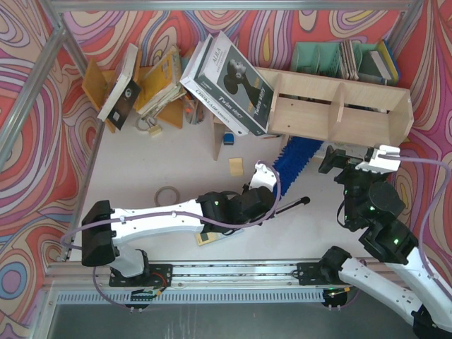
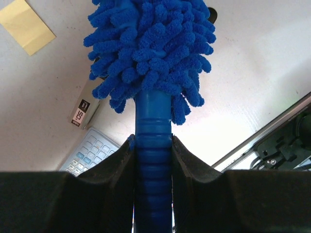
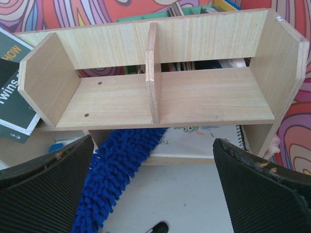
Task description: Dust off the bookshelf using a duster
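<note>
One duster (image 2: pixel 150 48), fluffy bright-blue, its slim handle pinched in the left claw (image 2: pixel 153 141), head reaching ahead under the one pale plywood bookshelf (image 3: pixel 209 102); right claw (image 3: pixel 153 145) gapes wide, facing it

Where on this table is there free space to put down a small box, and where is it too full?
Bare tabletop lies on the left, between the tape roll, the yellow pad and the leaning books. Both upper compartments of the bookshelf are also bare. It is crowded in its bottom level, where the duster reaches in.
</note>
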`<state>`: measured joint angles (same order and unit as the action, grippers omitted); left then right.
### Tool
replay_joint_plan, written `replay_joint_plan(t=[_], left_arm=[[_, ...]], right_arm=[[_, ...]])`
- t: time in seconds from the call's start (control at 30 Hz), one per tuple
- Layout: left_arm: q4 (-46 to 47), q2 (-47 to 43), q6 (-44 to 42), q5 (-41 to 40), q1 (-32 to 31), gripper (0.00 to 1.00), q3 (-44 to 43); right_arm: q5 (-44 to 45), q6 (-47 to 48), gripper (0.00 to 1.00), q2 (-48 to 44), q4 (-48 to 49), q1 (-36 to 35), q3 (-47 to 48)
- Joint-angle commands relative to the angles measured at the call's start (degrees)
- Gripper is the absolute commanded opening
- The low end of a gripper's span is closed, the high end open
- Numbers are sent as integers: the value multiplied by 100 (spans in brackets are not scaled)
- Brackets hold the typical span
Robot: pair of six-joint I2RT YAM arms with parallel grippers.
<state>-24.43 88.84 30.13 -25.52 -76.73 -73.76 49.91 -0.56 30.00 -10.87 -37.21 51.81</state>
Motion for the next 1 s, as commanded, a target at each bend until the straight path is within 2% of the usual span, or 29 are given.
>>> replay_joint_plan(t=[0.0, 0.07, 0.13, 0.27, 0.37, 0.57, 0.77, 0.97], left_arm=[[243, -148, 211, -582, -123, 0, -43], [245, -59, 265, -631, -127, 0, -84], [269, 15, 299, -676, -130, 0, -98], [446, -13, 275, -743, -130, 0, 6], [507, -86, 291, -754, -132, 0, 91], [648, -326, 309, -735, -124, 0, 359], [920, -559, 303, -722, -153, 0, 683], [1177, -681, 211, -708, -204, 0, 810]], right_arm=[[177, 253, 99, -126, 292, -25, -14], [114, 41, 99, -143, 192, -23, -38], [-76, -604, 99, -132, -139, -23, -24], [-1446, -2275, 97, 342, -1169, -24, 95], [-1892, -3009, 97, 863, -1539, -24, 76], [-2528, -3704, 96, 1125, -850, -23, -594], [-2347, -4770, 96, 1278, -762, -23, -977], [-2415, -5217, 95, 1248, -214, -22, -1447]])
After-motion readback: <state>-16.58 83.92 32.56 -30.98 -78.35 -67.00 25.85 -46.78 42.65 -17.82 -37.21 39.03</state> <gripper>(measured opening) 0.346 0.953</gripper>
